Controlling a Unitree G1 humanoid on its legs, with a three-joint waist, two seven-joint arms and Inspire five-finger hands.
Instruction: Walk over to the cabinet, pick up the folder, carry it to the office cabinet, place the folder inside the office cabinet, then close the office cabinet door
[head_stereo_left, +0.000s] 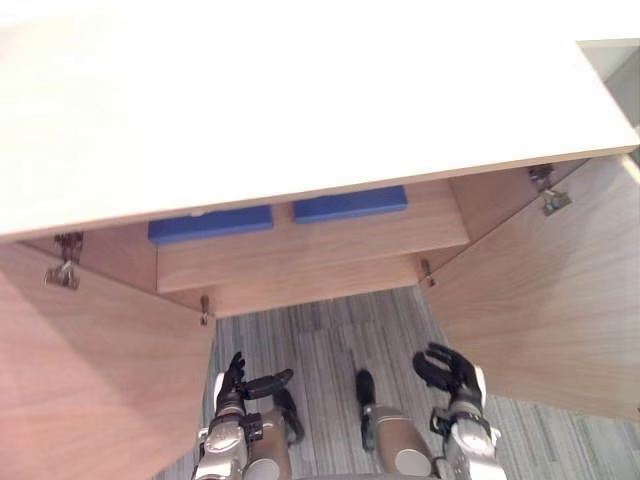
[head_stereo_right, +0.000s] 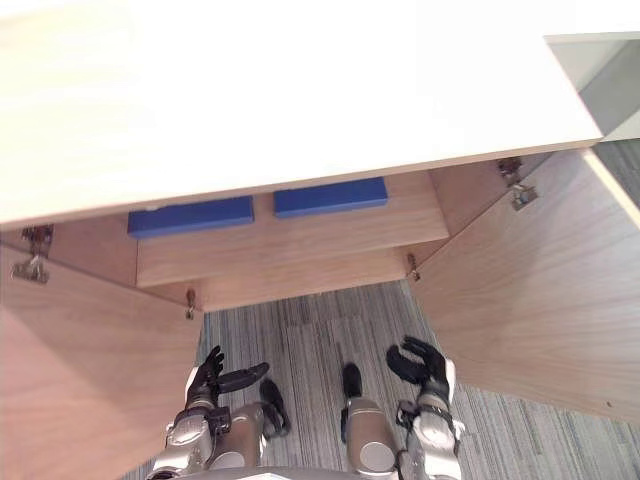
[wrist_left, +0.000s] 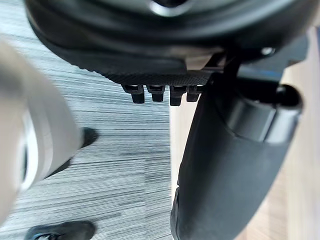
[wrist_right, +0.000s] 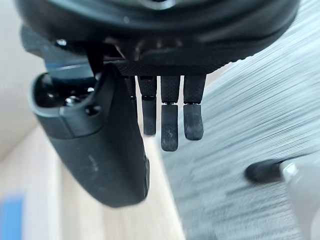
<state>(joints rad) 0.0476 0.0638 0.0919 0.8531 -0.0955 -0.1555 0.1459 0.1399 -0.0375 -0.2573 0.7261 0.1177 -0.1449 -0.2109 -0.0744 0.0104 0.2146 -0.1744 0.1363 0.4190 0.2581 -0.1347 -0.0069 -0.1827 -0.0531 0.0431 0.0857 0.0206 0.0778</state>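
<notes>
Striped carpet, open cabinet holding two blue folders, left robot hand and right robot hand released

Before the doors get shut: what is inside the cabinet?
On the shelf lie a left blue folder and a right blue folder, apart. The cabinet top covers their far parts and everything deeper inside.
</notes>
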